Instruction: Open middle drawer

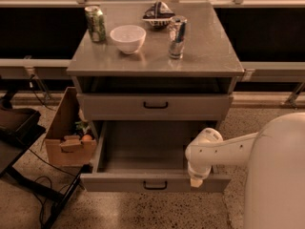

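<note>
The middle drawer (155, 181) is pulled far out of the grey cabinet. Its flat front with a small black bar handle (155, 185) faces me, and its deep grey interior (143, 149) shows nothing inside. The top drawer (155, 105) above it is shut. The lowest drawer is hidden under the open one. My gripper (196, 180) points down at the right part of the open drawer's front edge, to the right of the handle, at the end of my white arm (224, 149).
On the cabinet top (209, 56) stand a green can (95, 24), a white bowl (127, 38), a silver can (177, 37) and a crumpled bag (158, 13). A cardboard box (66, 135) with items sits left of the cabinet. A black stand (19, 128) and cables lie at far left.
</note>
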### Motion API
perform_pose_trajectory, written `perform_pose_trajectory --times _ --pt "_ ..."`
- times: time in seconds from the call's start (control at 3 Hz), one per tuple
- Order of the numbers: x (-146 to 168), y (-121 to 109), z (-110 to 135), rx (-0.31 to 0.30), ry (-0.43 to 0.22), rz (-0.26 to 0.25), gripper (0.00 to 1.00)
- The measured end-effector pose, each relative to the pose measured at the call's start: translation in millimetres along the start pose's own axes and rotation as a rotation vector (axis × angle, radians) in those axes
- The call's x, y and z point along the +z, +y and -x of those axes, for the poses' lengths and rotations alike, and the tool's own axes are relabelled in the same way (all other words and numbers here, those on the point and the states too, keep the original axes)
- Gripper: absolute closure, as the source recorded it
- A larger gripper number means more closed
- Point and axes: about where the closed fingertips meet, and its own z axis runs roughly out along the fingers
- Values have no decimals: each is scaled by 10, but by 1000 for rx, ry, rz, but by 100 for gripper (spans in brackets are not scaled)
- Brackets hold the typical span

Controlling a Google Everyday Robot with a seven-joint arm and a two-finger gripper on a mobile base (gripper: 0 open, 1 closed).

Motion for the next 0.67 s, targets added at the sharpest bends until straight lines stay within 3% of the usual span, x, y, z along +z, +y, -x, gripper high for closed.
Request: perform_pose_trajectory --times 0.67 --pt "0 0 0 0 0 0 57"
